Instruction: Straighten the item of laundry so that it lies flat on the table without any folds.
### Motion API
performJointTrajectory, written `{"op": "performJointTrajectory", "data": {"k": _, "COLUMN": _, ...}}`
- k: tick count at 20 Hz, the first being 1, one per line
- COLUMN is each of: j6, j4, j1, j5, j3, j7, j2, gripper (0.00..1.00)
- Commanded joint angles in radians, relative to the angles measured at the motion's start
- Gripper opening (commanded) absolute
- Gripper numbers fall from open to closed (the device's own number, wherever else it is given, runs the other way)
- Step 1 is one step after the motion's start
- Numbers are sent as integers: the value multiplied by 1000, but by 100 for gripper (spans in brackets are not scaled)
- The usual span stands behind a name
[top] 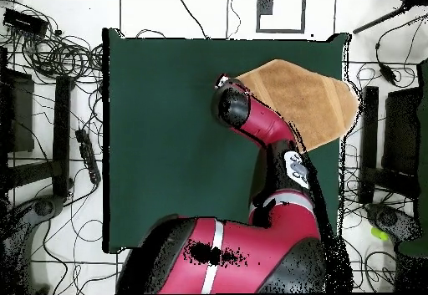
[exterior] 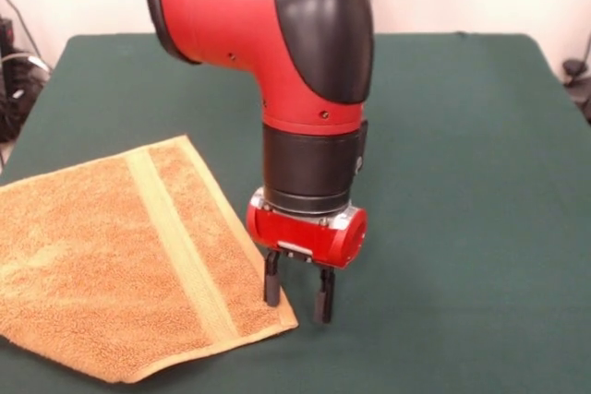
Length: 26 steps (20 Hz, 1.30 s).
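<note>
The orange-tan towel [exterior: 111,265] lies spread on the green table [exterior: 462,136] at the front left, its paler stripe [exterior: 180,246] running diagonally. Its left part runs out of the picture. No tag shows. My gripper [exterior: 297,300] points down, somewhat tilted, at the towel's right corner, open. One fingertip [exterior: 272,291] is on the towel's edge and the other [exterior: 323,306] is over bare table. In the overhead view the towel [top: 309,99] lies at the table's [top: 167,124] far right and reaches just past its right edge. The arm [top: 251,116] hides the gripper there.
The towel's front edge lies near the table's front edge in the front view. Cables and equipment [top: 58,58] lie on the floor around the table. The arm's bulky elbow [exterior: 314,34] hangs over the table's middle.
</note>
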Motion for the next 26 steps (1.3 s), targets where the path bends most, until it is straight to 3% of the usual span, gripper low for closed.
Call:
{"op": "performJointTrajectory", "data": {"k": 1, "j6": 148, "j4": -87, "j1": 5, "j5": -5, "j3": 31, "j7": 101, "j2": 142, "gripper": 100}}
{"op": "performJointTrajectory", "data": {"k": 9, "j6": 192, "j4": -161, "j1": -10, "j5": -8, "j3": 40, "j7": 109, "j2": 189, "gripper": 100}}
{"op": "performJointTrajectory", "data": {"k": 17, "j6": 154, "j4": -137, "j1": -20, "j5": -39, "j3": 56, "j7": 95, "j2": 176, "gripper": 100}}
{"op": "performJointTrajectory", "data": {"k": 26, "j6": 201, "j4": -155, "j1": -22, "j5": -39, "j3": 56, "j7": 82, "j2": 178, "gripper": 100}}
